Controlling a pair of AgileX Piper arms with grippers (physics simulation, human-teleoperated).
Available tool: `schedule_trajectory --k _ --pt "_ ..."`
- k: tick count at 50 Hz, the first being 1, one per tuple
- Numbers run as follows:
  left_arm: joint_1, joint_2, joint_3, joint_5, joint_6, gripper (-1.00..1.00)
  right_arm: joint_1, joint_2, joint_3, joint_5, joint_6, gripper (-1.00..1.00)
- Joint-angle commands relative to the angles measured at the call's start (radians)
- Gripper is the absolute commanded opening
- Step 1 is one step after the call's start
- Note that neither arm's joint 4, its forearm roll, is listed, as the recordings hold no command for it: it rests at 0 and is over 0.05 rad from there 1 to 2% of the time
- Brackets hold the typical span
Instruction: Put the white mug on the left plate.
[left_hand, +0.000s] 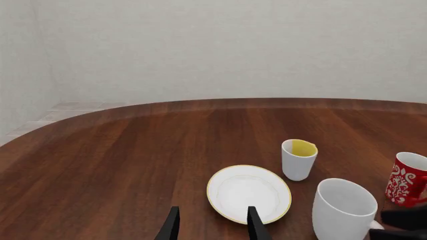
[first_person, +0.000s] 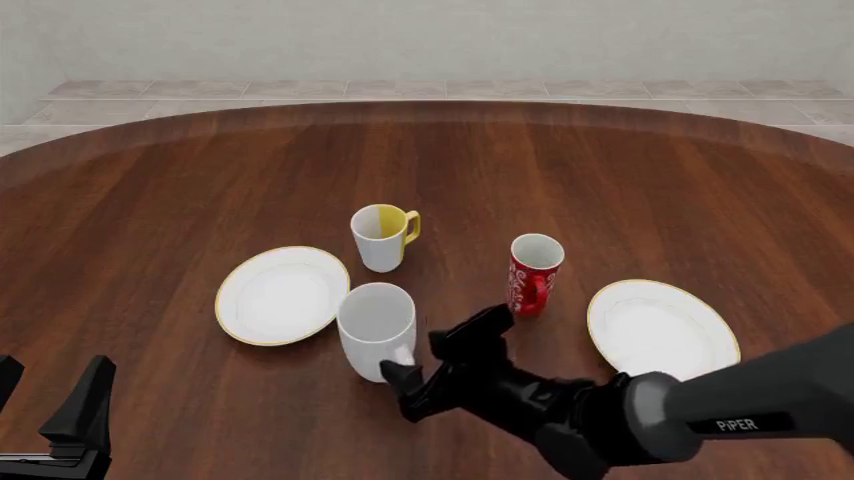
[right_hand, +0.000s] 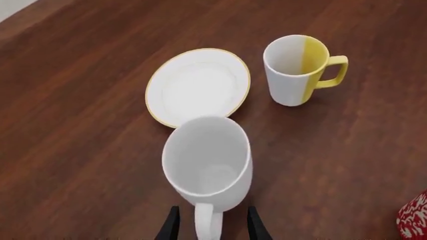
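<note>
- The right hand (right_hand: 208, 226) straddles the white mug (right_hand: 208, 161)'s handle, fingers apart; it should close squarely before lifting.
- The left plate (first_person: 282, 294) lies just beside the mug.
- The left hand (left_hand: 210, 224) hangs open, idle.

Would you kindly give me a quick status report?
Right gripper open, fingers astride white mug handle. Left gripper open, idle. Left plate bare, beside mug.

Cut off by frame edges: white mug's (left_hand: 343, 210) base, red mug (right_hand: 415, 218), left gripper (first_person: 54, 425); handle contact behind right fingers (right_hand: 171, 224) unclear.
</note>
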Motion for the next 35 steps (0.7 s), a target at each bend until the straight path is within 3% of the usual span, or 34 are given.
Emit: schedule_trajectory --k 1,23,24,35 --pt "0.000 0.000 0.000 0.000 0.000 1.00 0.005 0.029 -0.004 -0.011 0.013 1.00" --pt "0.000 0.000 0.000 0.000 0.000 1.00 0.004 0.049 -0.005 -0.025 0.018 1.00" --pt "0.000 0.000 0.000 0.000 0.000 1.00 0.003 0.047 -0.004 -0.025 0.016 -1.00" --pt "0.000 0.000 0.000 0.000 0.000 1.00 -0.012 0.036 0.003 -0.025 0.004 -1.00"
